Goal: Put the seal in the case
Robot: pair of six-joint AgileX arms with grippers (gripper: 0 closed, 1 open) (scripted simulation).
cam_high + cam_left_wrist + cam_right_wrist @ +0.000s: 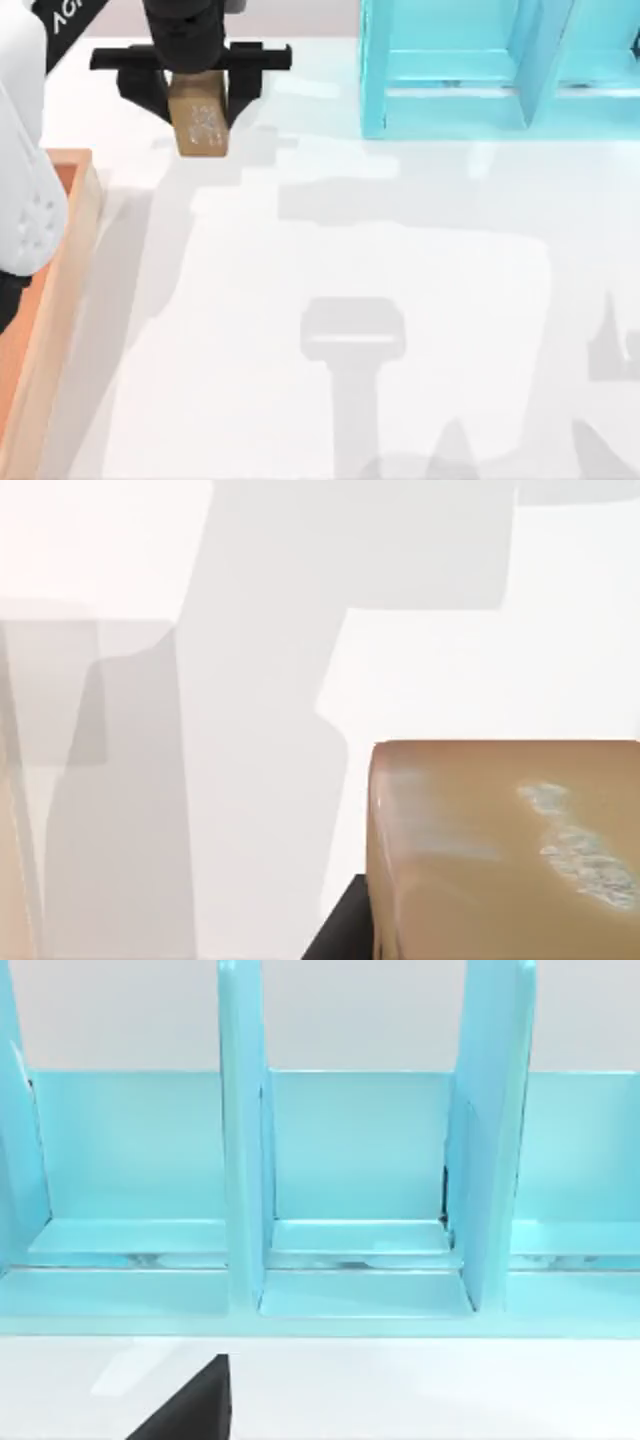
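The seal (202, 125) is a small tan block with a white speckled mark on its upper face. It sits between the black fingers of my left gripper (197, 100), which is shut on it at the back left of the table. In the left wrist view the seal (500, 850) looms close over the white tabletop. The case (62, 290) is an orange-tan box with a wooden rim at the table's left edge, in front of and to the left of the seal. A dark part of my right gripper (190, 1410) shows in the right wrist view.
A light blue rack (450, 70) with upright dividers stands at the back right, and the right wrist view faces its compartments (355, 1160). My left arm's white body (22, 160) hangs over the case's far end. Grey shadows lie across the white table (400, 400).
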